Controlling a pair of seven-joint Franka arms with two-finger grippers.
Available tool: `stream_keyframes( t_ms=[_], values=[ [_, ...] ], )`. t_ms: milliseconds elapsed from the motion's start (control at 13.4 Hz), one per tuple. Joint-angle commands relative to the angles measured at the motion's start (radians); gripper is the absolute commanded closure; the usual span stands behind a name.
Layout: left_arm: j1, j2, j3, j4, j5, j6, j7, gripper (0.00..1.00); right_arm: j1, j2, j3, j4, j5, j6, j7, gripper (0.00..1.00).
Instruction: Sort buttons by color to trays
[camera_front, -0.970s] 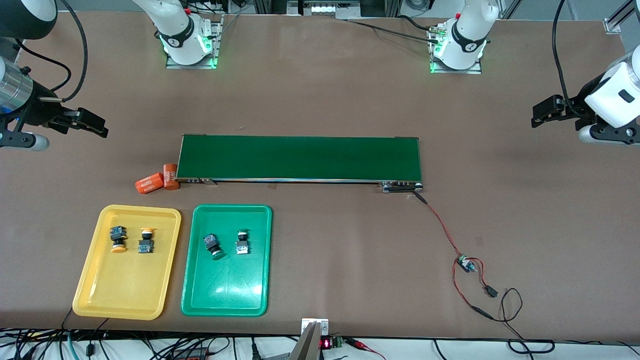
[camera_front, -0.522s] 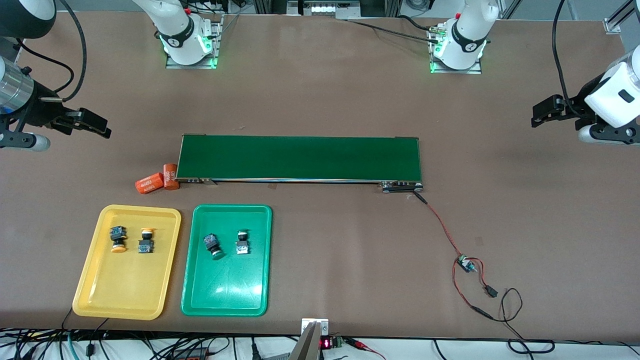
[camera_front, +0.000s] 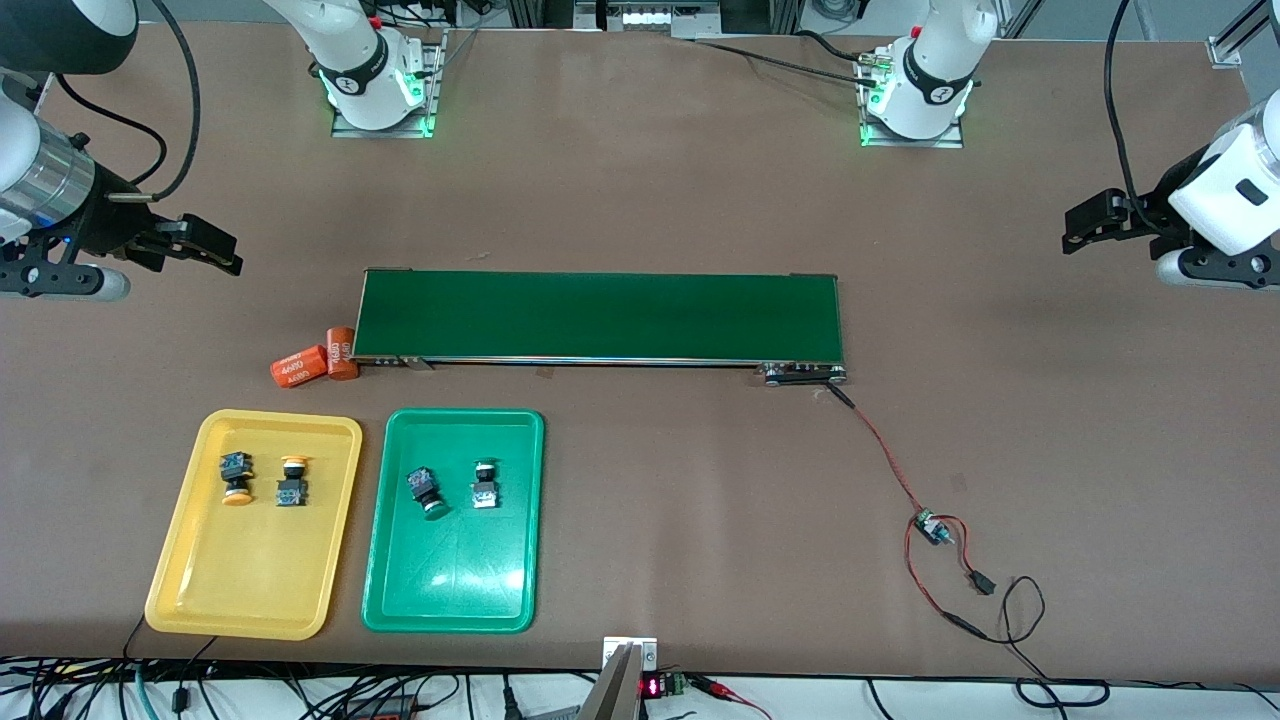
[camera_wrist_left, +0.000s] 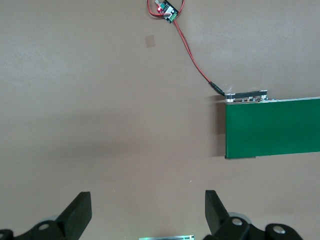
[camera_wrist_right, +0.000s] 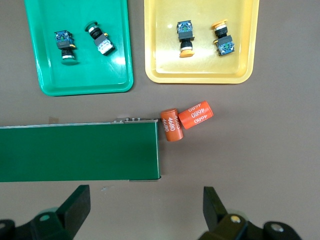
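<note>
Near the front-camera edge of the tabletop (camera_front: 640, 180), toward the right arm's end, two trays lie side by side with their long axes running from the camera toward the robots. The yellow tray (camera_front: 200, 590) holds the two yellow-orange buttons. One yellow button (camera_front: 235, 478) lies on its side with its long axis along the tray's, cap pointing toward the front camera; the other yellow button (camera_front: 292, 482) lies just beside it, parallel, cap pointing toward the robots' bases. The green tray (camera_front: 450, 600), next to it on the side toward the left arm's end, holds the two green buttons. One green button (camera_front: 425, 491) lies slightly askew, cap toward the front camera; the other green button (camera_front: 484, 486) lies near it, its cap end toward the robots. All four sit in the halves of their trays nearer the conveyor belt (camera_front: 600, 316), which stretches lengthwise across the middle of the tabletop. Two orange cylinders (camera_front: 315, 361) with white print lie touching at the belt's end nearest the trays.

The right gripper (camera_front: 210, 250) hangs in the air over bare tabletop at the right arm's end, fingers spread and holding nothing. The left gripper (camera_front: 1090, 222) waits over the opposite end, fingers likewise spread wide and empty. A red wire with a small circuit board (camera_front: 932, 526) trails from the belt's other end.
</note>
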Motion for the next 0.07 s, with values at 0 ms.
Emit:
stream_keyframes(
  t_ms=[0],
  values=[
    [-0.001, 0.011, 0.001, 0.03, -0.001, -0.026, 0.02, 0.0, 0.004, 0.009, -0.005, 0.02, 0.018, -0.004, 0.001, 0.0]
  ],
)
